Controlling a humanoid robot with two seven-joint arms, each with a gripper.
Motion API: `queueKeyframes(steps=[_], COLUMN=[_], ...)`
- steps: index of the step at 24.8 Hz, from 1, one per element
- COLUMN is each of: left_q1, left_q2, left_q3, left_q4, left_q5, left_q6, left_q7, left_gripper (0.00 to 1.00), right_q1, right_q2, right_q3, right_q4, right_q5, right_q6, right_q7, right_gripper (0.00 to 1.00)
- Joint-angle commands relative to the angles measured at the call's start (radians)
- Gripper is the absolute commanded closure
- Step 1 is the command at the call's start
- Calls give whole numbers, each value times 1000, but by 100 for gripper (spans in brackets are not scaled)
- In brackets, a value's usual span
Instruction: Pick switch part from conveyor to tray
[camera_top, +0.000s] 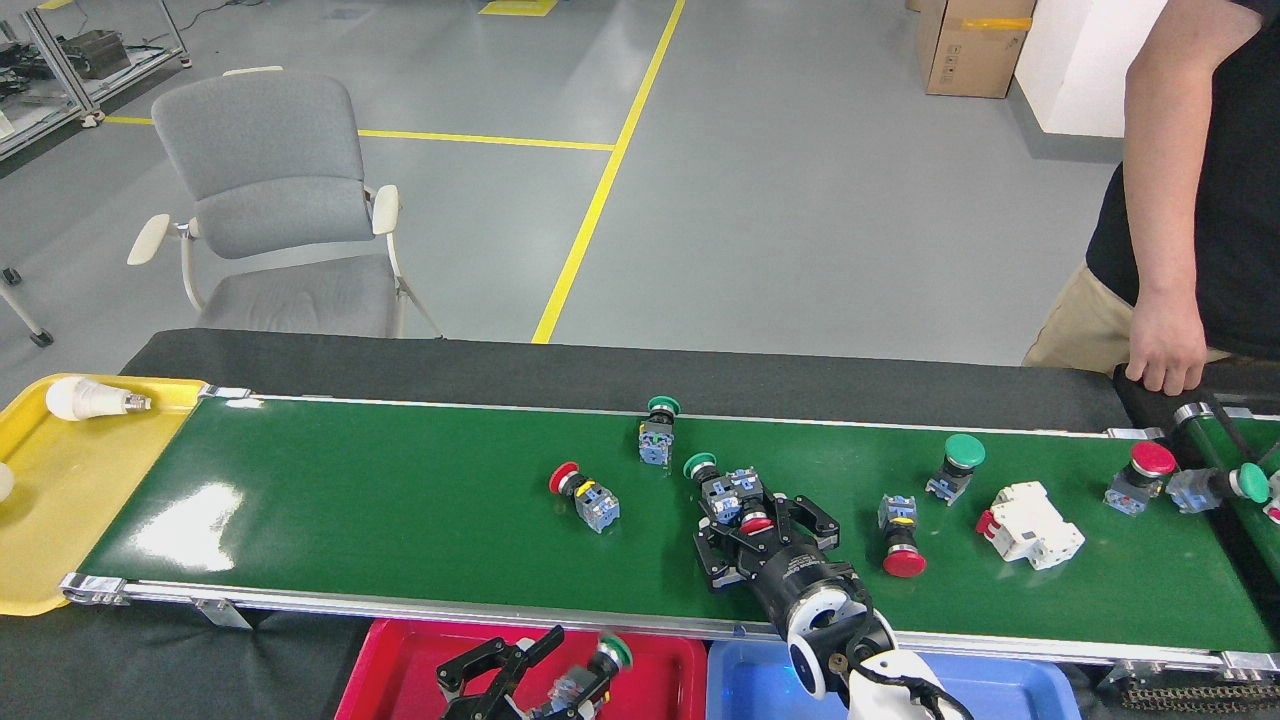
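The right claw (752, 528) lies low on the conveyor (400, 500), and its fingers stand around a red switch (755, 522); I cannot tell if they already press on it or only frame it. A green switch (712, 480) lies touching, or almost touching, the same spot, just beyond the fingertips. This is the first risk: if the claw lifts now, the green one may be dragged or knocked along the belt, or the red one may slip out because the fingers catch two bodies at once. The left claw (545, 675) hangs over the red tray (400, 670) with a green-capped switch (600, 665) beside its fingers (the jaws are spread, so the part is not held). More switches lie on the belt further right, and a white breaker (1030, 525) is near them. A person's hand (1160, 345) rests at the far right end, well apart from both arms.
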Motion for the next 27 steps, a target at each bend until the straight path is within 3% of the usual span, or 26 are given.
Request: queueKeyframes(steps=[1, 4, 7, 8, 10, 11, 21, 25, 27], left_q1=[-2, -4, -5, -2, -1, 1, -67, -82, -103], left_q2=[-13, -50, -42, -37, -34, -31, -36, -28, -30], left_q3=[61, 225, 377, 413, 453, 451, 221, 192, 199], left_q4=[-14, -13, -8, -8, -5, -2, -1, 24, 64], left_q5=[5, 6, 5, 5, 8, 8, -3, -14, -11], left_q6=[30, 199, 347, 352, 352, 351, 364, 432, 443], left_q7=[8, 11, 11, 11, 11, 11, 0, -15, -52], left_gripper=[0, 0, 0, 0, 0, 0, 0, 0, 0], right_q1=[4, 85, 169, 197, 235, 244, 252, 329, 363], right_q2=[-5, -16, -37, -42, -43, -43, -29, -12, -23], right_q3=[5, 69, 134, 152, 193, 210, 220, 80, 31], right_q4=[-56, -183, -303, -335, -376, -383, -422, -455, -458], right_q5=[-2, -2, -1, 3, 4, 6, -8, -10, -10], right_q6=[-16, -99, -212, -241, -278, -290, -290, -40, 79], right_q7=[-26, -32, -34, -34, -32, -34, -32, -70, -175], right_gripper=[98, 98, 97, 88, 9, 0, 0, 0, 0])
